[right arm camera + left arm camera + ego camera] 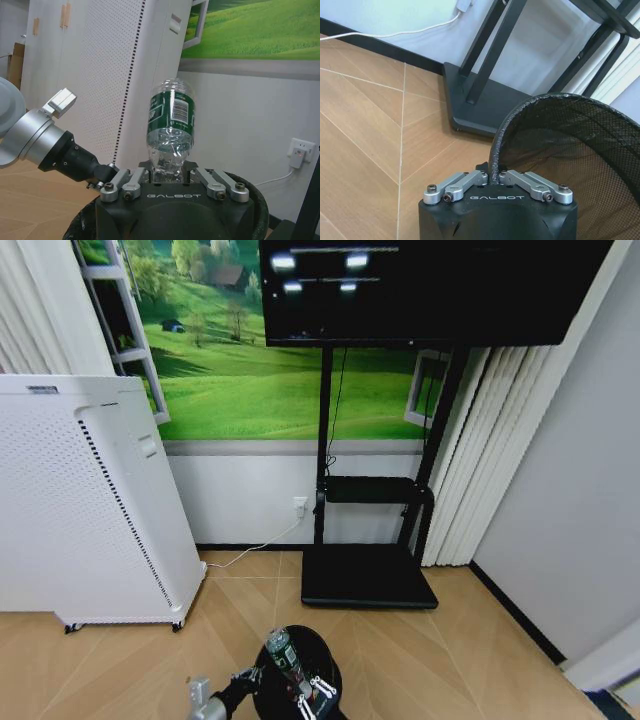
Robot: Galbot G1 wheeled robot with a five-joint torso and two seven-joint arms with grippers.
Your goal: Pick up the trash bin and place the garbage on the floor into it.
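Closest to the robot, at the lower edge of the head view, the trash bin [300, 665] hangs above the wood floor [120, 660], and both arms meet at it. The left gripper [495, 176] is clamped on the bin's black rim, which runs straight up between its jaws while the mesh wall curves away to one side. The right gripper [170, 172] sits over the bin's mouth with its jaws pinched on the lower end of the bottle [170, 122], a clear crumpled one with a green label, standing upright above the jaws; in the head view the bottle [283, 651] rises over the bin's open top. Beyond the bin, the black base plate of a TV stand [368, 578] rests on the floor, its posts carrying a dark screen [420, 290]. To the left stands a tall white perforated air purifier [90, 510], with a white cable [250, 550] running to a wall socket. Behind everything is a green meadow mural [240, 370].
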